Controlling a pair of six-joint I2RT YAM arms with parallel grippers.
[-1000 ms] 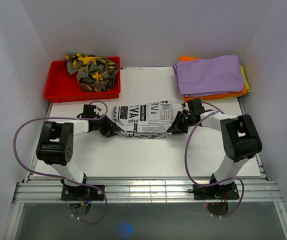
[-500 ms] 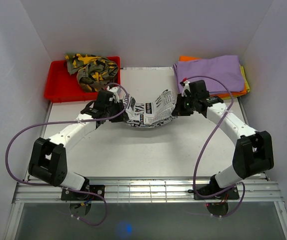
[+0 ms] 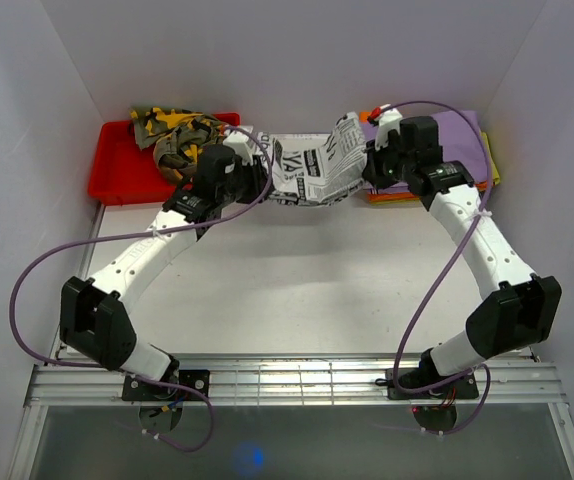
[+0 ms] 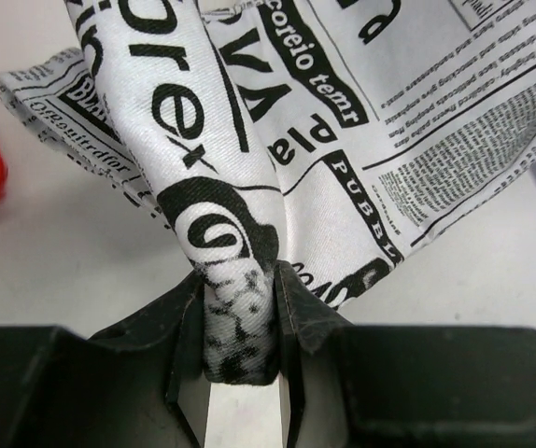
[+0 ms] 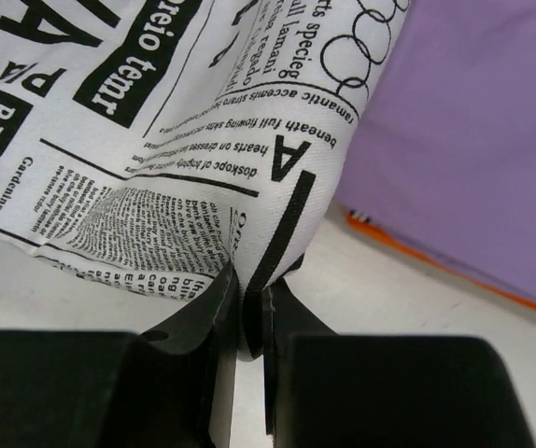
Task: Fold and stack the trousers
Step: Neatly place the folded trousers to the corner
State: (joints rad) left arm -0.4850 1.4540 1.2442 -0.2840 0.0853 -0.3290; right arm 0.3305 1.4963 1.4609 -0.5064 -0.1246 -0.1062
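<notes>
Above the far edge of the table point(image 3: 297, 280) we hold the newspaper-print trousers point(image 3: 312, 170) sagging between the red tray point(image 3: 117, 185) and the purple pile point(image 3: 462, 145): soft, light cloth, probably best pinched at its bunched ends, where our left gripper point(image 4: 238, 280) clamps a thick wad and our right gripper point(image 5: 242, 289) a thin fold.

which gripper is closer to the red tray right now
Left. The left gripper holds the newsprint trousers just beside the red tray. The right gripper grips their other end, over by the purple cloth stack.
</notes>
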